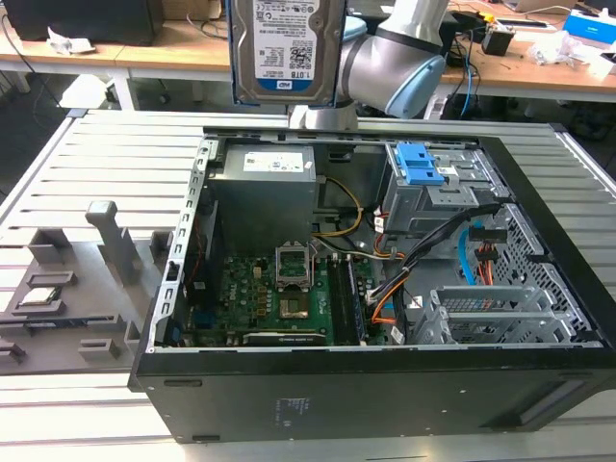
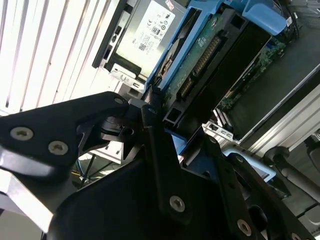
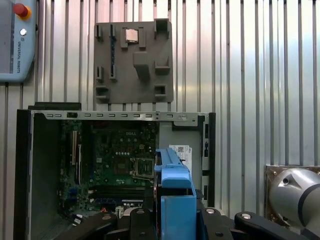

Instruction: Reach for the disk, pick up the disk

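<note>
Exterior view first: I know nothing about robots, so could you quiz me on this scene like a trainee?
1. True or false: the disk lies inside the computer case.
2. What holds the disk? A the gripper; B a person's hand; C a strap.
3. Fill in: the grey fixture plate lies on the exterior view's ___ of the case.
Key: 1 false, it is held up above the case; 2 A; 3 left.
</note>
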Robot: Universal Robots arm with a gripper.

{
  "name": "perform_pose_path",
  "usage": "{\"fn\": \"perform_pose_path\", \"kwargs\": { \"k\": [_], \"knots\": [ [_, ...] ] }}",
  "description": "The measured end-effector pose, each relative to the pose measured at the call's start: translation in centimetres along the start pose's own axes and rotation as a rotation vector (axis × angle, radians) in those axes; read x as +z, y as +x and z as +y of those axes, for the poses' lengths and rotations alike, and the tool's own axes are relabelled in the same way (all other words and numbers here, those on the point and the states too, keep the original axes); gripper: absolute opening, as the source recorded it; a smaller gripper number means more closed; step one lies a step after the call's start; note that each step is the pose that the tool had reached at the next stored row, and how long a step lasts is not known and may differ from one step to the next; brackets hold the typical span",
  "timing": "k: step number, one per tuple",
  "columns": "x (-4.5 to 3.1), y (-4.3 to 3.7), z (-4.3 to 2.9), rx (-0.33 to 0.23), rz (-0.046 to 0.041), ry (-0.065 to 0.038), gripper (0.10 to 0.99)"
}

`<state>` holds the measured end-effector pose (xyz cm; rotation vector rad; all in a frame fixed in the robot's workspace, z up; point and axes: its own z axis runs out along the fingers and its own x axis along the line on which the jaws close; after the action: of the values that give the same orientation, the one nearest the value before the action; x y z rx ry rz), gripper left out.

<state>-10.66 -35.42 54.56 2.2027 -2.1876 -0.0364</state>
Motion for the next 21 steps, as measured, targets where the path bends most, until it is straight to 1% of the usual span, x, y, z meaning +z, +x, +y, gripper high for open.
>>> {"fn": "perform_pose_path", "kwargs": {
  "k": [3, 5, 9, 10, 12, 17, 18, 21],
  "knots": [
    [-0.04, -0.01, -0.90, 0.000, 0.0000, 0.000, 0.365],
    [-0.10, -0.03, -2.30, 0.000, 0.0000, 0.000, 0.365],
    [-0.16, -0.04, -3.68, 0.000, 0.0001, -0.001, 0.365],
    [-0.18, -0.05, -4.18, 0.000, 0.0000, -0.001, 0.365],
    [-0.21, -0.06, -4.80, 0.000, 0.0000, -0.001, 0.365],
    [-0.32, -0.10, -7.53, 0.000, 0.0000, -0.002, 0.365],
    [-0.37, -0.11, -8.62, 0.000, 0.0000, -0.002, 0.365],
    [-0.45, -0.14, -10.46, 0.000, 0.0000, -0.002, 0.365]
  ]
}}
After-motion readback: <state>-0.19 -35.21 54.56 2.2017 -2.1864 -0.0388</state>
